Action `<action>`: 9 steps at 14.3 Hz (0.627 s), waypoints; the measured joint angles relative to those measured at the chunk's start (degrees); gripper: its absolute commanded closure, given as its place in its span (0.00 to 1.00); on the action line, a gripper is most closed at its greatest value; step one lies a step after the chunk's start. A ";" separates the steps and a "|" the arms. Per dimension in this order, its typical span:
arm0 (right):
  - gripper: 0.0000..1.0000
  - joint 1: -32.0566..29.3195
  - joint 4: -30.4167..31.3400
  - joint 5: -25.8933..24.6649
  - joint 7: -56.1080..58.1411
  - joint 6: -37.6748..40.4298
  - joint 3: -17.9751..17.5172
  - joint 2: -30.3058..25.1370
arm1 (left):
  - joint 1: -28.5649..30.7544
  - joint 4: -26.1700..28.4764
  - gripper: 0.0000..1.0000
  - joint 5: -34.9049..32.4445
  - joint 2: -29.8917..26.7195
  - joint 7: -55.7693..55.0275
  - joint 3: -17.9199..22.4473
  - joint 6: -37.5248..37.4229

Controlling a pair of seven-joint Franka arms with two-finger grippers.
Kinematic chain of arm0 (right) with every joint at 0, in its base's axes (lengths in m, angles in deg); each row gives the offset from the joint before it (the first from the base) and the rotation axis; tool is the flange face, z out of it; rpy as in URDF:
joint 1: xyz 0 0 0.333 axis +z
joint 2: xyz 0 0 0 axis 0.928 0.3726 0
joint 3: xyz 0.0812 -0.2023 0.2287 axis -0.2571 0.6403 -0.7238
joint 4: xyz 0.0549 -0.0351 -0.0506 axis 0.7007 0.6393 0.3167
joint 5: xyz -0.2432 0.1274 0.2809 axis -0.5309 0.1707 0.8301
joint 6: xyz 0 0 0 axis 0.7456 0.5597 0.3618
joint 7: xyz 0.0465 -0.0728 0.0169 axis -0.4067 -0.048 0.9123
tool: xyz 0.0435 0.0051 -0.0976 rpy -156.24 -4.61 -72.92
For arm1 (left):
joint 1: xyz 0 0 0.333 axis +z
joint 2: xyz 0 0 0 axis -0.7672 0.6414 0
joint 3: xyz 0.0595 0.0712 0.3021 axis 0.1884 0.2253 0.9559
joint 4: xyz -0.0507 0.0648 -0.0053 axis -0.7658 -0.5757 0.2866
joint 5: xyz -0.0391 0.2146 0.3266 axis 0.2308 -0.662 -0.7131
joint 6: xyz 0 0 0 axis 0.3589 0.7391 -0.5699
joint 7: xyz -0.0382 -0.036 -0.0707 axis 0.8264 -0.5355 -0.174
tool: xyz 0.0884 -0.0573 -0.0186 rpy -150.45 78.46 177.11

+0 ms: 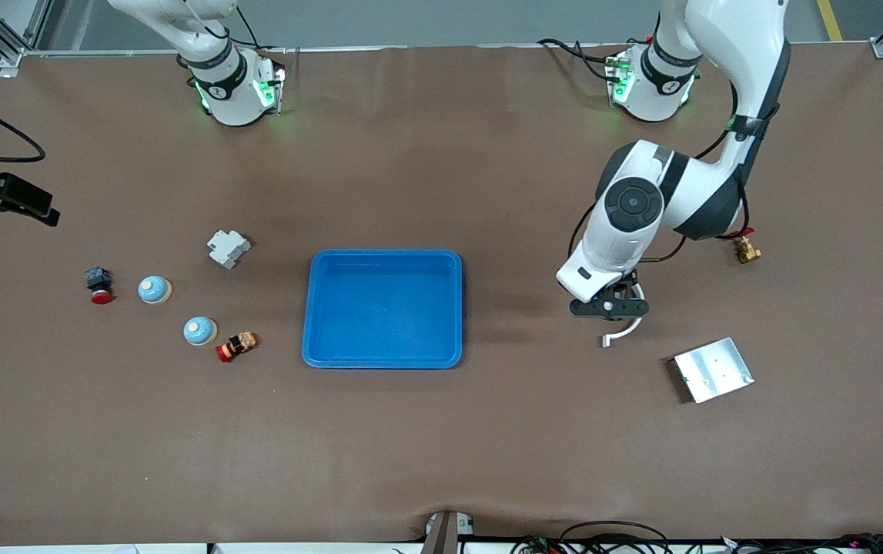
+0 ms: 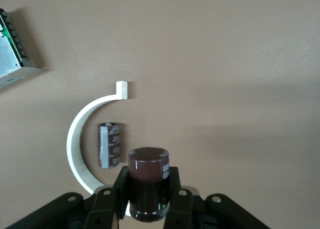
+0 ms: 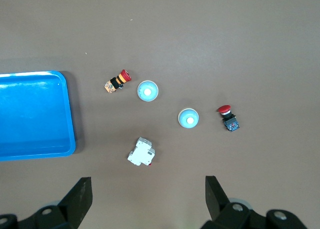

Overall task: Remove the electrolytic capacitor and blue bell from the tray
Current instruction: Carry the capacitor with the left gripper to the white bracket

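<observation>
The tray (image 1: 383, 308) sits empty at mid-table, so the removal looks all but finished — what remains is setting down the last piece.

Toward the left arm's end of the table from the tray, the left gripper (image 1: 610, 308) hangs low over the mat, its fingers clamped on a dark electrolytic capacitor (image 2: 148, 181) held level. Just under it lies a white curved bracket (image 2: 82, 139), and within the bracket's arc a second capacitor (image 2: 109, 145) already lies on its side. The next move, as I judge it, is to lower the held capacitor onto bare mat clear of the bracket and the lying one, then release.

The right gripper (image 3: 147, 199) waits high over the mat toward the right arm's end from the tray, jaws spread wide and holding nothing.

On that same side of the tray lie two blue bells — one bell (image 1: 200, 330) nearer the tray, the other bell (image 1: 155, 289) farther from it.
</observation>
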 measured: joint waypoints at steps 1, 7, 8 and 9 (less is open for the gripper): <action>0.00 0.00 0.00 0.00 0.00 0.00 0.00 0.00 | 1.24 1.86 1.00 0.00 -0.72 2.38 0.00 1.90; 0.00 0.00 0.00 0.00 0.00 0.00 0.01 0.00 | 9.10 11.58 1.00 -0.01 -4.28 15.27 0.02 10.76; 0.00 0.00 0.00 0.00 0.00 0.00 0.01 0.00 | 10.17 13.31 1.00 -0.01 -4.50 16.68 0.03 13.24; 0.00 0.00 0.01 0.00 0.00 0.00 0.01 0.00 | 11.08 15.04 1.00 -0.01 -4.66 17.46 0.02 15.61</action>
